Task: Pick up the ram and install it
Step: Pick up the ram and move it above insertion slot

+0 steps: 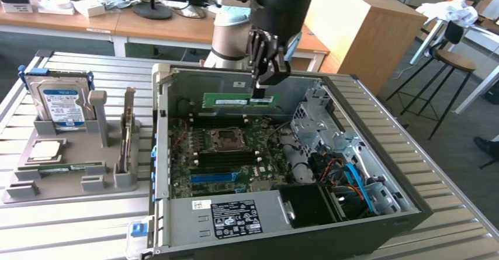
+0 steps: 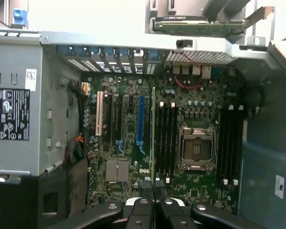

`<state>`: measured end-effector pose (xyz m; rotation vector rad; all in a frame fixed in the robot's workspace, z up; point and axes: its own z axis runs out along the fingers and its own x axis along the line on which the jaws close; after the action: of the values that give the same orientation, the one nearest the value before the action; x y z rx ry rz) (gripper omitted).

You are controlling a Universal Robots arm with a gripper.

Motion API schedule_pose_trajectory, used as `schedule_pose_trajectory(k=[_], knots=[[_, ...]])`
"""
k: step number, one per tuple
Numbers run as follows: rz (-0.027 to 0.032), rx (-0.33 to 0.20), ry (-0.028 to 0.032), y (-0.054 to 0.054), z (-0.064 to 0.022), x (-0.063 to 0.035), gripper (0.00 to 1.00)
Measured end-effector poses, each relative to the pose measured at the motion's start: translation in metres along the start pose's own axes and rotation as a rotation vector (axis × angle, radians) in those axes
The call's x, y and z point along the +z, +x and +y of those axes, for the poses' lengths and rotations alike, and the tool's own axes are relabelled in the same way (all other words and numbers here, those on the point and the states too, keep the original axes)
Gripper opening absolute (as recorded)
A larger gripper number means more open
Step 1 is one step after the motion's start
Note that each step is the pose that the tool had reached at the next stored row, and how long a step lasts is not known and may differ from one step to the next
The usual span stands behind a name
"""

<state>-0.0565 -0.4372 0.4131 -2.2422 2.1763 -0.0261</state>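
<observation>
The ram (image 1: 236,100) is a thin green stick with a pale label. It hangs level above the open computer case (image 1: 160,155), over the far part of the motherboard (image 1: 204,167). My gripper (image 1: 263,94) is shut on the ram's end toward the exterior view's right. In the wrist view the ram (image 2: 153,133) shows edge-on as a thin line running out from between my fingertips (image 2: 147,190). It lies beside the black memory slots (image 2: 165,138) next to the CPU socket (image 2: 196,148).
A grey holder tray (image 1: 70,184) on the exterior view's left carries a hard drive (image 1: 62,105), a card standing on edge (image 1: 127,132) and a chip (image 1: 45,151). The power supply (image 1: 234,216) fills the case's near side; drive cages and cables (image 1: 343,166) fill the right.
</observation>
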Motion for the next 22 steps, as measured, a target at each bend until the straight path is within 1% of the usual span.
schedule_pose_trajectory(k=[2, 5, 12, 22], knots=[[-0.0001, 0.0, 0.0, 0.0, -0.0035, 0.0001, 0.11], [-0.0001, 0.0, 0.0, 0.0, -0.0065, 0.0002, 0.11], [-0.0002, 0.0, 0.0001, -0.001, -0.0068, 0.0003, 0.11], [0.0, 0.007, 0.0001, -0.015, -0.0071, 0.0007, 0.11]])
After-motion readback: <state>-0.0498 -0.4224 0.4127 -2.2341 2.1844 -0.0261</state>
